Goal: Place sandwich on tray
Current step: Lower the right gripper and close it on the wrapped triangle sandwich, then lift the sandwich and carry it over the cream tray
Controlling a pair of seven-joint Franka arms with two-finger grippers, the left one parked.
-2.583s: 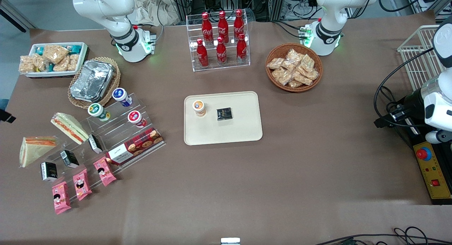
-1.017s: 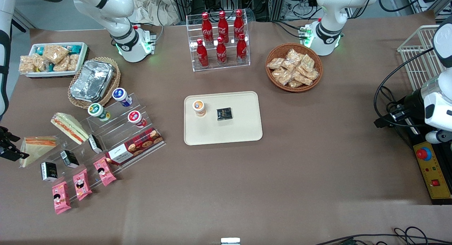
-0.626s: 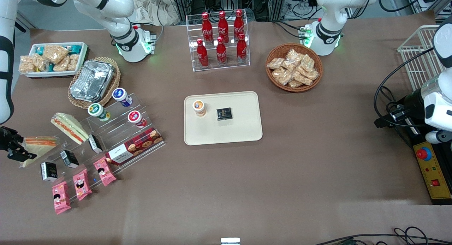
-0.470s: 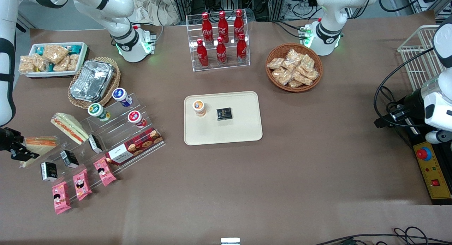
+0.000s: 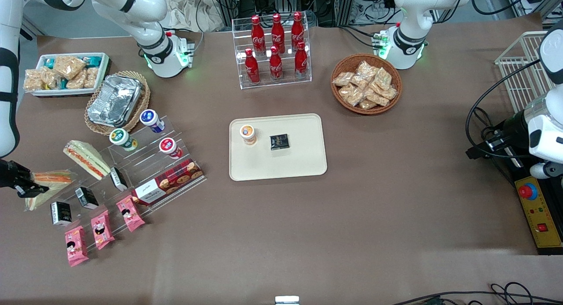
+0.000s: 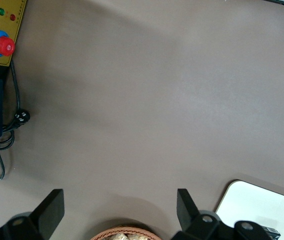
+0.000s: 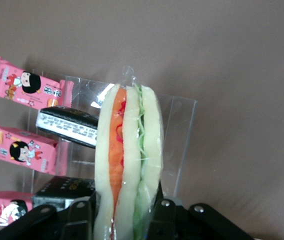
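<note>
Pincer (image 5: 27, 187) sits at the working arm's end of the worktop, at roughly 9 o'clock from the tray (image 5: 303, 162), right at the wide end of the sandwich (image 5: 49, 182). In the wrist view the pincer (image 7: 122, 212) has a finger on each bread face with the wedge between them; fingers look closed down to sandwich thickness and touching the wrap, though how firm the squeeze is can't be judged. Sandwich lies on the clear acrylic step rack (image 5: 145, 164), well apart from the tray. Looks: clear-wrapped triangular wedge (image 7: 128, 165), pale white bread, orange-red stripe and a thin green stripe along the cut edge, loose film flaring past the tip. Handling guess: light, soft, squashes easily; film is slick and crinkly, so it may slide or sag at the free tip. Best hold is across the two flat bread faces near the thick end, gentle pressure, not on the loose film. A second wedge (image 5: 85, 158) lies at about 2 o'clock from it, not the target. Tray already carries a small cup (image 5: 247, 134) and a dark packet (image 5: 279, 141); bare area remains toward its 5 o'clock corner.
</note>
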